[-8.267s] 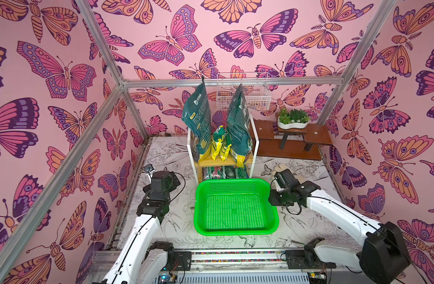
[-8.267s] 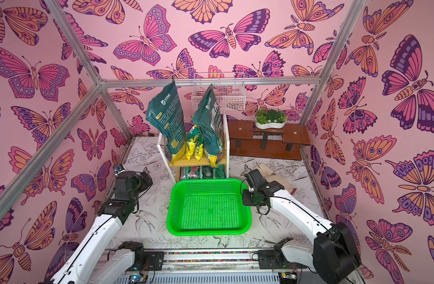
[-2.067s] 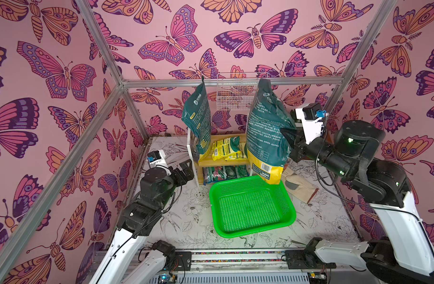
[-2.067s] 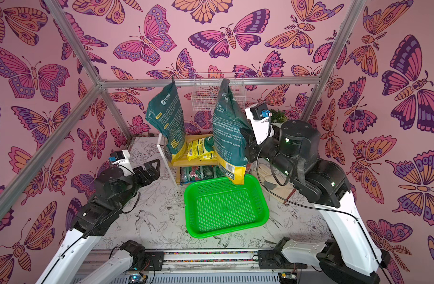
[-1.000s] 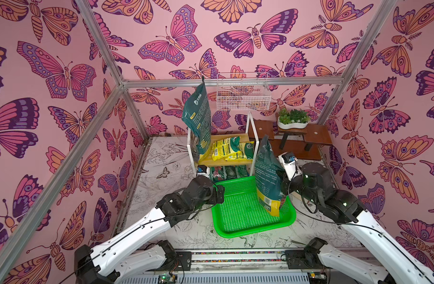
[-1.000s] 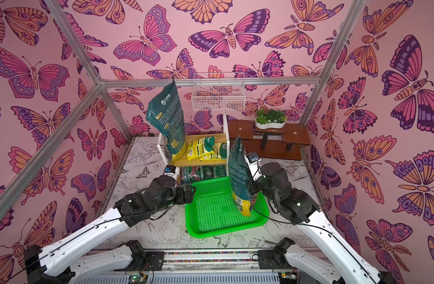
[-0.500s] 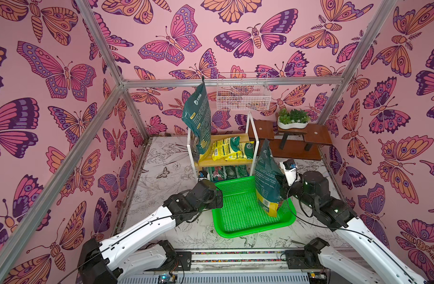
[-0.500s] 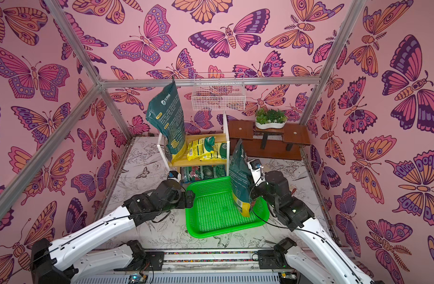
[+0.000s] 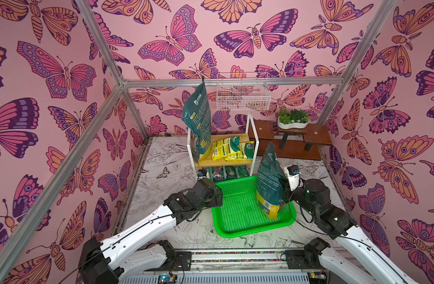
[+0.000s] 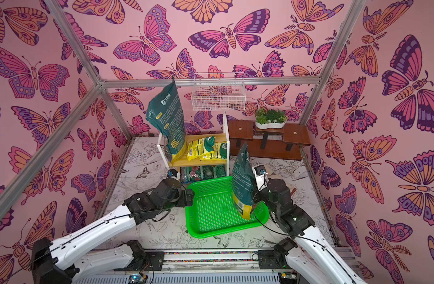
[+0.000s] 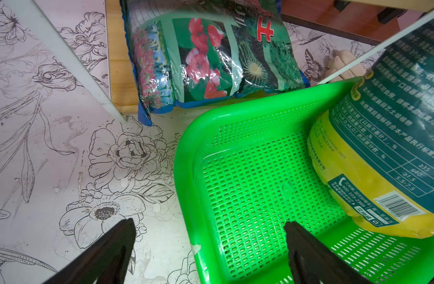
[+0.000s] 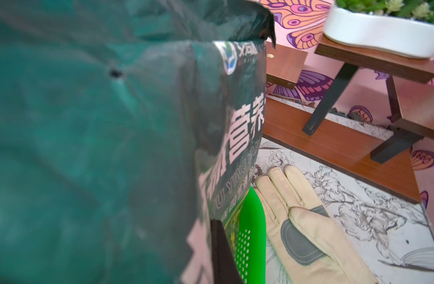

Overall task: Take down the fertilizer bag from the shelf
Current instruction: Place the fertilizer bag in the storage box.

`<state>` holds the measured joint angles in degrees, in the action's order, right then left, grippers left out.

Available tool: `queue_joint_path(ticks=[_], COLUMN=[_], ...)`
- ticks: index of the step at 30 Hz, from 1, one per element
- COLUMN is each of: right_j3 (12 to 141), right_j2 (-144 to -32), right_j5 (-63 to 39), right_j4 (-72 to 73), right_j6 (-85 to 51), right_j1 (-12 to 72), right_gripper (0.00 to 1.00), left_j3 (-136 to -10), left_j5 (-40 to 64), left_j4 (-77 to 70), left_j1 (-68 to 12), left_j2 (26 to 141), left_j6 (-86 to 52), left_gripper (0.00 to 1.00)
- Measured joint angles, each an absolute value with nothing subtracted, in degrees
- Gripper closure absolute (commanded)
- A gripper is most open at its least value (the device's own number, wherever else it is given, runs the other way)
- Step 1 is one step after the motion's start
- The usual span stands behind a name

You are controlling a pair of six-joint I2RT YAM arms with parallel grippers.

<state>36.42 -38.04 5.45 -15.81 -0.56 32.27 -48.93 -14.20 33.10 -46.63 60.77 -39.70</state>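
Note:
The fertilizer bag [image 9: 270, 182] [image 10: 243, 182], dark green with a yellow base, stands upright at the right side of the green basket [image 9: 235, 231] [image 10: 211, 230]. My right gripper [image 9: 283, 186] [image 10: 254, 194] is shut on the bag's right edge. In the right wrist view the bag [image 12: 112, 147] fills the left side of the picture, with one dark finger [image 12: 221, 250] pressed against it and the other finger hidden. My left gripper [image 11: 211, 236] [image 9: 217, 196] is open, straddling the basket's left rim [image 11: 186, 172]. Behind the basket stands the shelf [image 9: 223, 159] [image 10: 201, 161].
A second tall green bag [image 9: 197, 123] and yellow packets [image 9: 232, 147] sit on the shelf's top board, with flower-printed bags [image 11: 211, 61] below. A white wire basket [image 9: 243, 96] hangs above. The brown plant stand [image 9: 285, 145] with a planter [image 9: 293, 123] is back right. A glove [image 12: 304, 221] lies beside the green basket.
The bag has settled a little more upright in the basket as the right arm shifted slightly right. The left gripper edged up to the basket's rim.

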Motion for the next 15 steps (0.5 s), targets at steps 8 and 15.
queue_joint_path(ticks=[8,15], right_j3=[36.25,41.10], right_j2=[-32.97,-33.04], right_j5=[6.04,4.58], right_j4=[-15.53,-20.60], right_j6=[-7.97,-13.54], right_j1=[32.23,32.23], right_gripper=[0.11,0.03], left_j3=[-49.06,-51.13], left_j5=[-14.41,-14.35], left_j4=[33.01,31.83], left_j1=[-46.02,-45.76], left_j2=[61.71,64.55], left_j6=[-39.66,-39.11], left_gripper=[0.00,0.00])
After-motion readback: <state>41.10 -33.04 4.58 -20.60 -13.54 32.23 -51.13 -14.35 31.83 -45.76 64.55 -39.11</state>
